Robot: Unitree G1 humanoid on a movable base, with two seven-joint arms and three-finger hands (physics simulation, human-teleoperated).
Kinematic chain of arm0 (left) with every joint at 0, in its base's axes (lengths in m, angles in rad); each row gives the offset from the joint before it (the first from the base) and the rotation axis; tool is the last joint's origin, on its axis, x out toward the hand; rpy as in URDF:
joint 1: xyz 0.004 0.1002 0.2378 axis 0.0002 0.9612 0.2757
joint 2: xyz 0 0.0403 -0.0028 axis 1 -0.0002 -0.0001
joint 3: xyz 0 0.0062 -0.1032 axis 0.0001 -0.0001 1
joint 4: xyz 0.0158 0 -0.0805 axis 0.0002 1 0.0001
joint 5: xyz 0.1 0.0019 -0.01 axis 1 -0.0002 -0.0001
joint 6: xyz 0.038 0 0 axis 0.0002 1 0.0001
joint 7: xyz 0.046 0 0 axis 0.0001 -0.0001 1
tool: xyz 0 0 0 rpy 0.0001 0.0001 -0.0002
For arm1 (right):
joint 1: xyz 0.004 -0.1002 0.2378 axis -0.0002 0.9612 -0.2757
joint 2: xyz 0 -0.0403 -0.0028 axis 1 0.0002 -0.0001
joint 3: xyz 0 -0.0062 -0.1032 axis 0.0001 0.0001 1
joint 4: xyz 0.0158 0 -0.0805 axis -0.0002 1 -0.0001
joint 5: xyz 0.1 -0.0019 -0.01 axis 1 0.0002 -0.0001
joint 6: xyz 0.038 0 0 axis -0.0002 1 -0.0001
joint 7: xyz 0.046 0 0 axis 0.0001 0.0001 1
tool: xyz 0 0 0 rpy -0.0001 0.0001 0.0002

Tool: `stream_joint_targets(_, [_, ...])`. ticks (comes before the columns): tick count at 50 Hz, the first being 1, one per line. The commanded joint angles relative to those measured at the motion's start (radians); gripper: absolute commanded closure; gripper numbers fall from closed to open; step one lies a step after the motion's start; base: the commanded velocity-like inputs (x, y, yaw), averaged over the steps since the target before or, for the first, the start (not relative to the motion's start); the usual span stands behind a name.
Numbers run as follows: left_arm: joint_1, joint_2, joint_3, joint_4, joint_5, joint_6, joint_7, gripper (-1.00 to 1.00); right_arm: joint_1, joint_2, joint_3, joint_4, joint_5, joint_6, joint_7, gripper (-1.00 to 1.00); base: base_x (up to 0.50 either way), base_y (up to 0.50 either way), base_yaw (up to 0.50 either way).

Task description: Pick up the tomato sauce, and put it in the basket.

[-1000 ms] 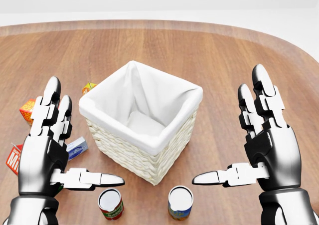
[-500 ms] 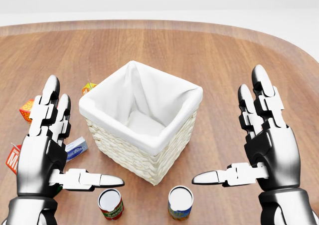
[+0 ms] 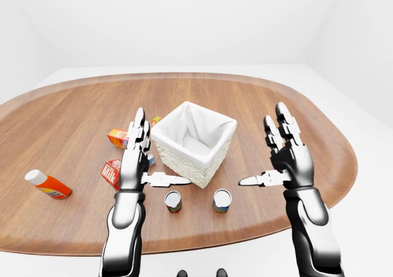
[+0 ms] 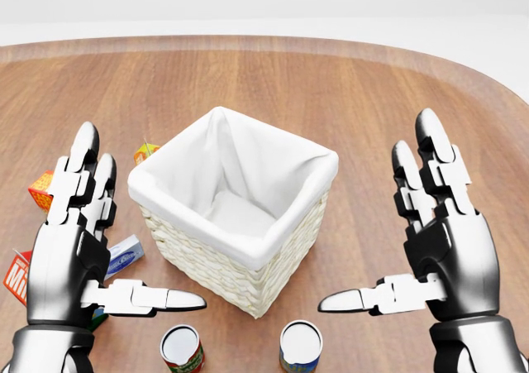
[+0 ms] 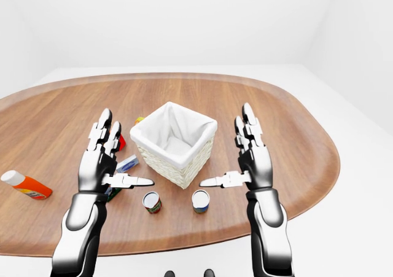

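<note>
The left-eye view takes in the whole table (image 3: 73, 123), with an orange bottle (image 3: 48, 185) lying at its left side and a red milk carton (image 3: 111, 173) just left of the left hand (image 3: 132, 166); the head view crops the carton to a sliver at its left edge and misses the bottle altogether. The head view in turn shows the basket (image 4: 240, 261) large at centre, its white lining bare inside, and a small blue box (image 4: 124, 255) beside the left hand.

Two cans stand upright near the bottom of the frame, below the basket and apart from it: a red can (image 4: 183, 351), which looks to be the tomato sauce, and a blue can (image 4: 300, 348) to its right. Neither hand touches them.

Both hands are raised, flanking the basket, fingers spread upward and thumbs pointing inward toward each other. The right hand (image 4: 442, 249) grips nothing, like the left.
</note>
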Motion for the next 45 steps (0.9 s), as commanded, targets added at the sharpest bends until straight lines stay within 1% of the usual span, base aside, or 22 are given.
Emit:
stream_joint_targets(1, [0.003,0.001,-0.001,-0.012,0.009,0.0,-0.002,-1.0,0.004,0.002,0.004,0.012,-0.016,0.0,0.003,-1.0,0.0,0.0,0.0])
stream_joint_targets(10, [0.005,0.004,-0.003,-0.031,0.026,0.0,-0.005,-1.0,0.006,0.002,0.006,0.016,-0.023,0.0,0.003,-1.0,0.0,0.0,0.0])
stream_joint_targets(20, [0.008,0.009,0.01,-0.042,0.06,0.0,-0.009,-1.0,0.005,0.002,0.004,0.012,-0.023,0.0,0.003,-1.0,0.0,0.0,0.0])
stream_joint_targets(23, [0.011,0.017,0.017,-0.056,0.092,0.0,-0.008,-1.0,0.004,0.002,0.003,0.008,-0.022,0.0,0.002,-1.0,0.0,0.0,0.0])
stream_joint_targets(34, [0.021,0.023,0.05,-0.073,0.136,0.0,-0.038,-1.0,0.001,0.001,0.001,0.0,-0.019,0.0,0.0,-1.0,0.0,0.0,0.0])
stream_joint_targets(39, [0.022,0.024,0.047,-0.086,0.155,0.0,-0.047,-1.0,-0.002,0.001,0.001,0.011,-0.018,0.0,0.0,-1.0,0.0,0.0,0.0])
stream_joint_targets(45, [0.031,0.035,0.036,-0.128,0.228,0.0,-0.081,-1.0,-0.004,-0.001,0.0,0.008,-0.017,0.0,0.0,-1.0,0.0,0.0,0.0])
